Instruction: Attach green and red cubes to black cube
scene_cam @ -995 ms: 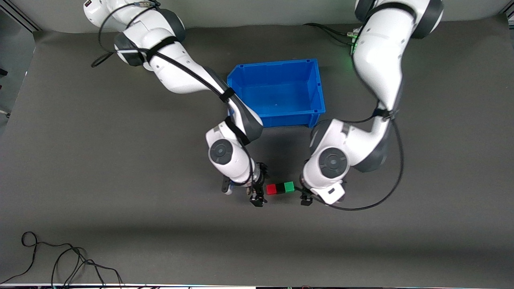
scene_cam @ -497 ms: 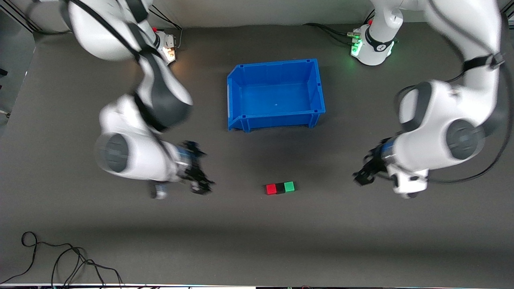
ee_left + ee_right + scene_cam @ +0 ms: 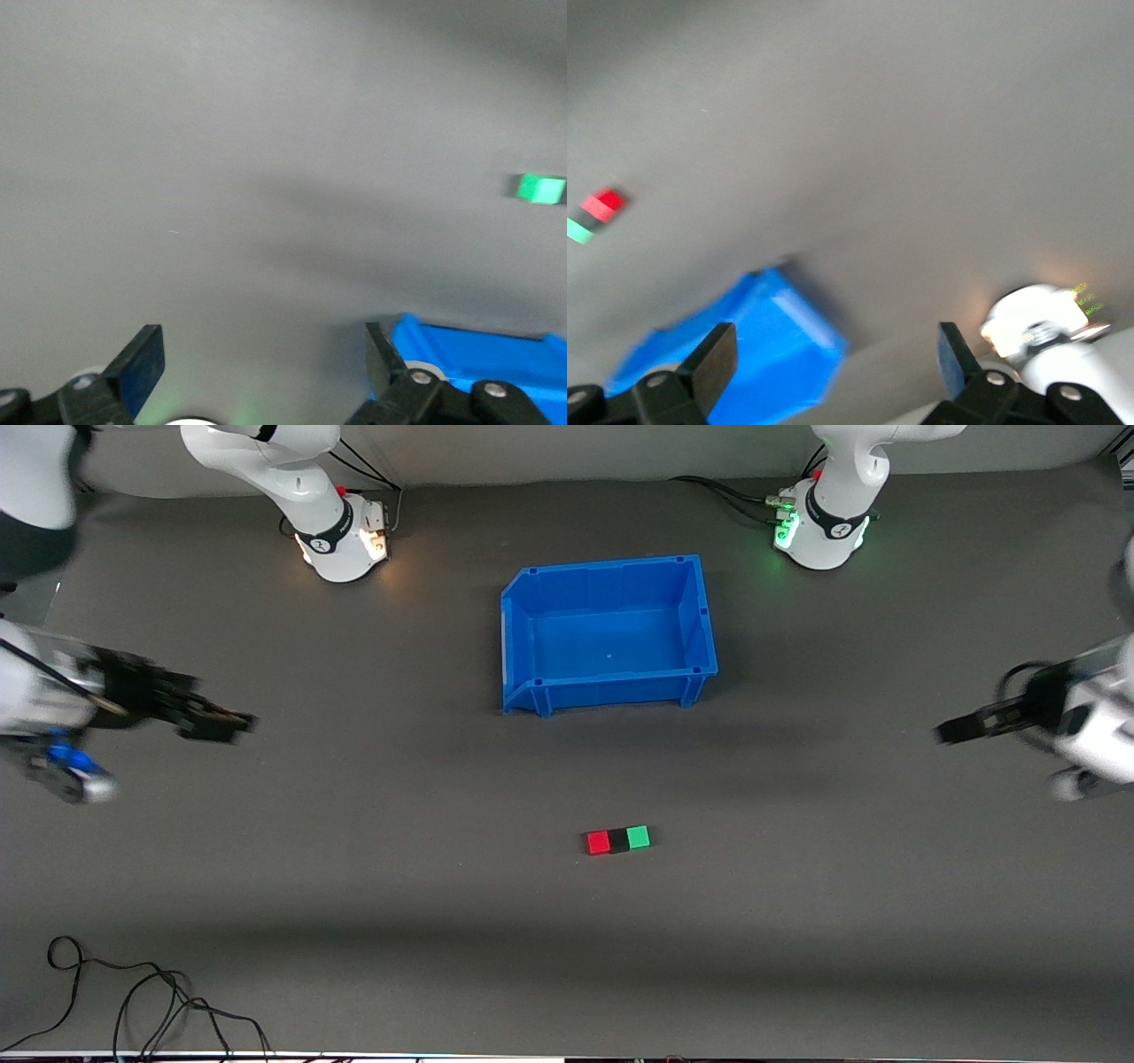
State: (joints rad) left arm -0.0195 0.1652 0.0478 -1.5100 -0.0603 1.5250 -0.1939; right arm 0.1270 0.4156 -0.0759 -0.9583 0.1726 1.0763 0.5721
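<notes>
While both claws gape empty at table ends, red (image 3: 599, 842)-black (image 3: 618, 841)-green (image 3: 638, 837) row lies midway, well apart.

No legible text, label, brand, number or sign on anything in view.

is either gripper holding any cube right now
No. The left gripper and right gripper are open and empty; the red, black and green cubes lie joined on the table.

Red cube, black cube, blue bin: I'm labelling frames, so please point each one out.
red cube (image 3: 599, 842), front view, middle of its top face
black cube (image 3: 618, 841), front view, top face, between the coloured cubes
blue bin (image 3: 609, 689), front view, outer wall nearest the camera
</notes>
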